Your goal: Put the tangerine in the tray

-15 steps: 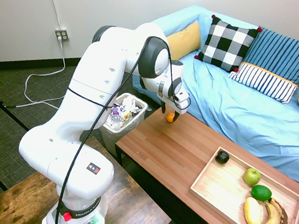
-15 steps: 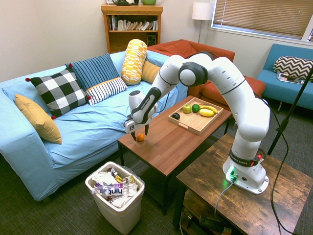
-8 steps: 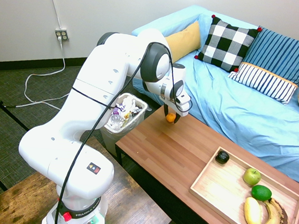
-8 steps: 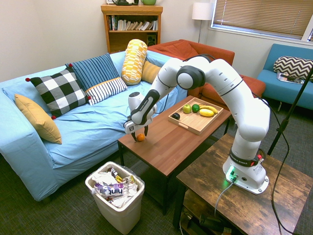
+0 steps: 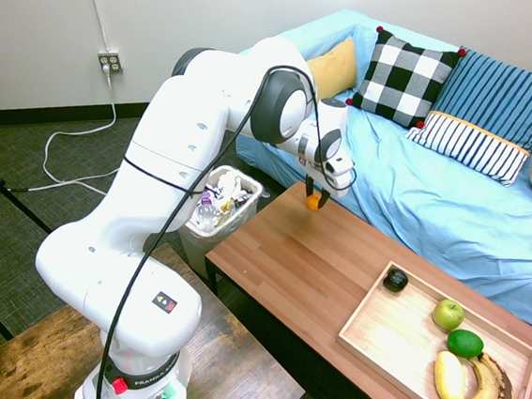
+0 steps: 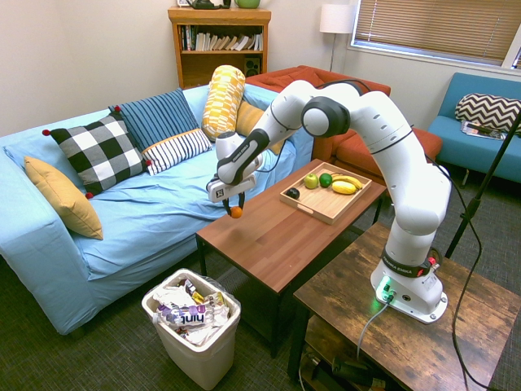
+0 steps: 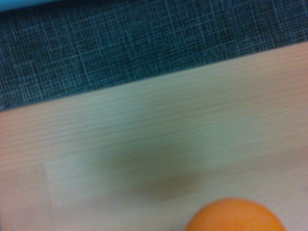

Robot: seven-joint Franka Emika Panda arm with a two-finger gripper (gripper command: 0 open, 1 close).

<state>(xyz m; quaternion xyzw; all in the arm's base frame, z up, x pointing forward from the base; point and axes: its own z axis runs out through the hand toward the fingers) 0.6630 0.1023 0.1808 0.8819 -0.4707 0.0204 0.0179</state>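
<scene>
Tangerine (image 5: 314, 202): we see a small, round, bright orange fruit, smooth and glossy, held clear above the counter's end nearest the sofa.
Jaws: the gripper (image 5: 315, 200) has them closed narrowly on the tangerine.
Counter (image 5: 316, 270): reddish-brown plank wood, flat and hard.
Tray (image 5: 375, 340): pale wood, shallow, low rim, well apart at the counter's far end.
Tray contents: green apple (image 5: 448, 314), lime (image 5: 465, 343), bananas (image 5: 468, 382), a dark fruit (image 5: 395, 280).
Risk: we judge the round, slick fruit could slip from the grip and roll off the counter toward the bin (image 5: 224, 205).
Risk: we judge a low carry could clip the tray's rim.
</scene>
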